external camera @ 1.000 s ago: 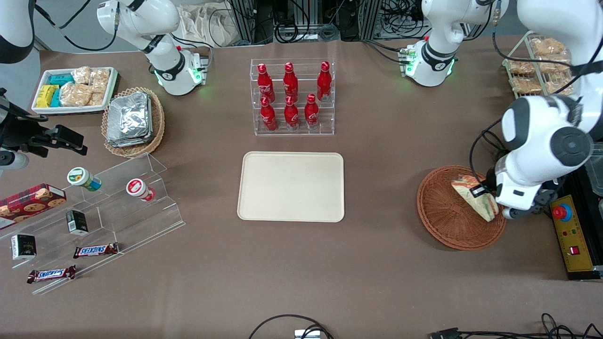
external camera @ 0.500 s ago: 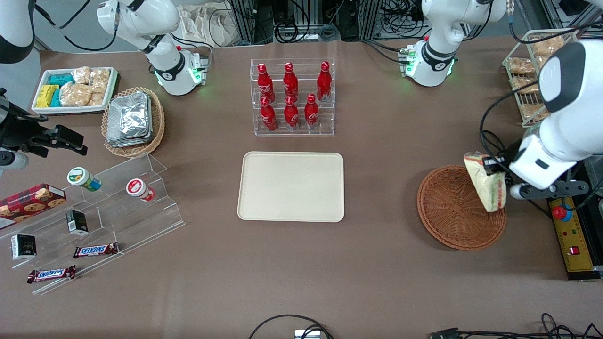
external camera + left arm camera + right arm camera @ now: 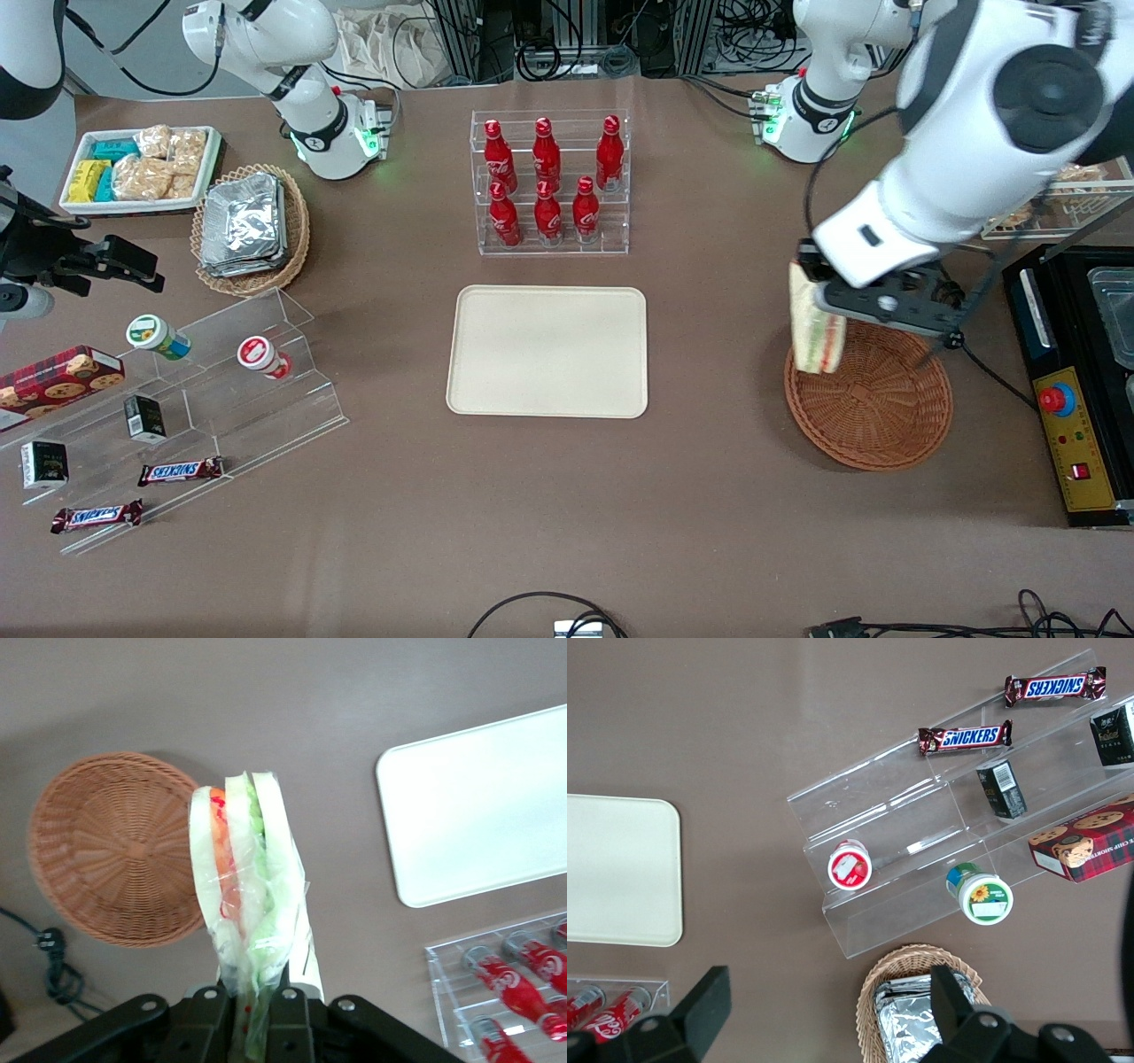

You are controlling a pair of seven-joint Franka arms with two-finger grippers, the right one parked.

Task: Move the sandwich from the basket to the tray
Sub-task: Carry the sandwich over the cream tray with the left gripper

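My left gripper (image 3: 819,288) is shut on the clear-wrapped sandwich (image 3: 815,330) and holds it in the air above the rim of the orange-brown wicker basket (image 3: 873,416), on the rim's side toward the tray. The sandwich hangs edge-down, its orange and green layers showing. In the left wrist view the sandwich (image 3: 248,886) is pinched between the black fingers (image 3: 213,1023) of the gripper (image 3: 254,1019), with the basket (image 3: 106,846) and the tray (image 3: 483,806) below. The basket has nothing in it. The cream-beige tray (image 3: 547,351) lies bare at the table's middle.
A clear rack of red bottles (image 3: 549,182) stands farther from the camera than the tray. A black box with a red button (image 3: 1067,416) sits beside the basket toward the working arm's end. Acrylic snack shelves (image 3: 177,416) and a foil-pack basket (image 3: 251,228) lie toward the parked arm's end.
The gripper lifted the sandwich out of the basket and carried it toward the tray; it now hangs over the basket's tray-side rim.
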